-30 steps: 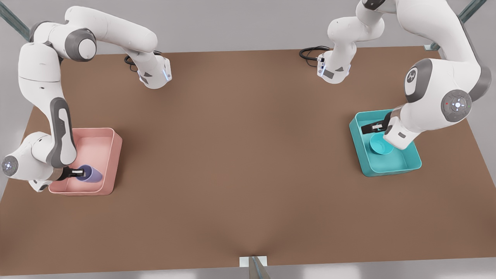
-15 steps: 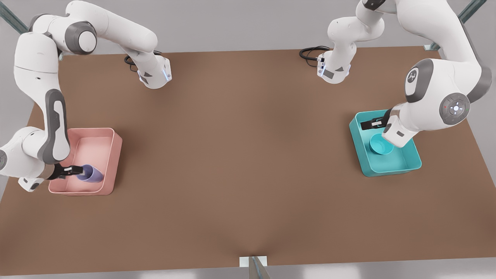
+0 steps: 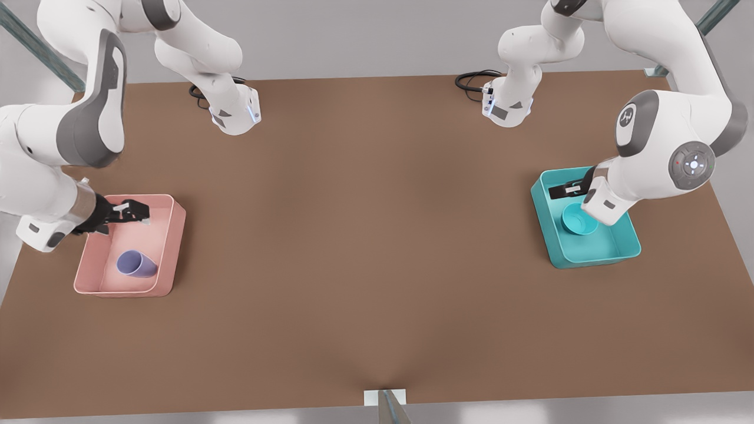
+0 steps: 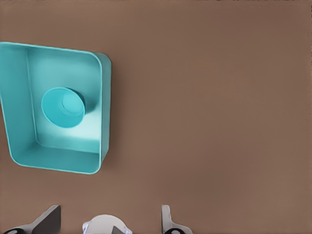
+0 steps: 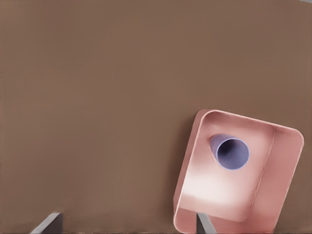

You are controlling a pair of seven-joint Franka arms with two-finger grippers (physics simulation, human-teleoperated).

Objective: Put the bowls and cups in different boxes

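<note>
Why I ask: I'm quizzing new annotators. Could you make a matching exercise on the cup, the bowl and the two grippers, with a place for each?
Column one:
1. cup
2. bowl
3. right gripper
4. left gripper

Column two:
A. fingers open, over the pink box's far end
B. inside the pink box, near end
C. fingers open, over the teal box's far end
D. inside the teal box

Pairs: 1-B, 2-D, 3-A, 4-C

Smooth plastic boxes (image 3: 171, 247); matt brown table (image 3: 365, 235)
</note>
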